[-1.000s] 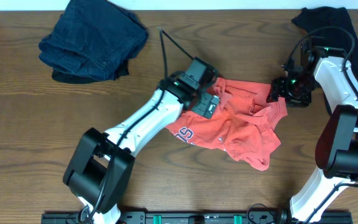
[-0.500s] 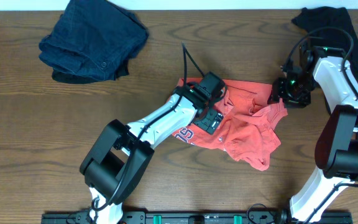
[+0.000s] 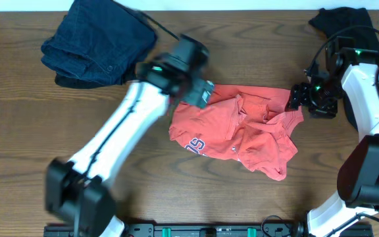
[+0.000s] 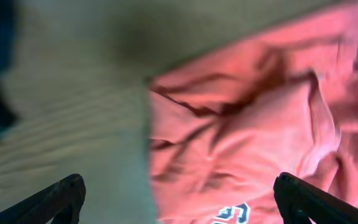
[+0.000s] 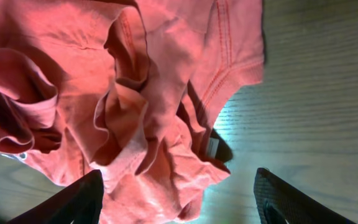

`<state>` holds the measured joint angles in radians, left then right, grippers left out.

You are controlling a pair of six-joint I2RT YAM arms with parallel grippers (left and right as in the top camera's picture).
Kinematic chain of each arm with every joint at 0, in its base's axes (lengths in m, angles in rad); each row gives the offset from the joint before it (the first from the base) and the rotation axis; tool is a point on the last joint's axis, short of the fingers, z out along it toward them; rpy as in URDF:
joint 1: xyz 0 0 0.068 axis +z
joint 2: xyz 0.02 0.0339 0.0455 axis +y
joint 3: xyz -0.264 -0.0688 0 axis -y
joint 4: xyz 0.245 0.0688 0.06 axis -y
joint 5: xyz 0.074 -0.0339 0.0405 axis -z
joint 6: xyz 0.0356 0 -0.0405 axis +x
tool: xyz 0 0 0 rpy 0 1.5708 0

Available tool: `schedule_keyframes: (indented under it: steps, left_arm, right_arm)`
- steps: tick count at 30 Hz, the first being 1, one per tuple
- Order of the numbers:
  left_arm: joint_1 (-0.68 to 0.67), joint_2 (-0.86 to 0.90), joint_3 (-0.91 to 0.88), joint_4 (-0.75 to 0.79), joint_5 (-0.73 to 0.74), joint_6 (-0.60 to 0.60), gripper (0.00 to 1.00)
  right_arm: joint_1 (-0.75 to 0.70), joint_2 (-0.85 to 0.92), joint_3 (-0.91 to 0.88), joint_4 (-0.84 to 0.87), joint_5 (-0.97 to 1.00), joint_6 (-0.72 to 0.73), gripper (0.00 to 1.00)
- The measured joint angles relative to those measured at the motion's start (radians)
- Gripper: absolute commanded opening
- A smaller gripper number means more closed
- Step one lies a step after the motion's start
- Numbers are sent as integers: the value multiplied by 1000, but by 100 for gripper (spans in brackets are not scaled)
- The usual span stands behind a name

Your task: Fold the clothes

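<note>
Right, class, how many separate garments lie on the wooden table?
3: a bunched dark navy denim garment top left, a crumpled coral-red T-shirt in the centre, a black garment top right, partly hidden behind a robot arm.

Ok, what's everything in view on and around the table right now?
T-shirt: one, coral-red, crumpled at the middle of the table.
denim garment: one, dark navy, bunched at the far left corner.
black garment: one, black, at the far right corner, partly behind the right arm.
table: one, brown wood, under everything.
left gripper: one, black fingers, open, above the T-shirt's left edge; blurred in the overhead view.
right gripper: one, black fingers, open, above the T-shirt's right end.
</note>
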<state>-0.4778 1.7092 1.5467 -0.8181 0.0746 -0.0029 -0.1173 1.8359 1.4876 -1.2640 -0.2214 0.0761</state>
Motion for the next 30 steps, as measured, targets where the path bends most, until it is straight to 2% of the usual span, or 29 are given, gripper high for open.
schedule_keyframes:
  steps: [4,12,21,30]
  left_arm:
    - [89,-24,3,-4,0,0,98]
    - [209,-2,0,-9,0,0,98]
    - [226,-2,0,-16,0,0,98]
    - [226,-2,-9,-29,0,0,98]
  right_arm:
    - [12,0,-53,21,-22,19,78]
    - [76,0,-240,164,-41,61,85]
    - [111,0,-411,364,59,80,84]
    - [111,-35,-470,469,200,125,83]
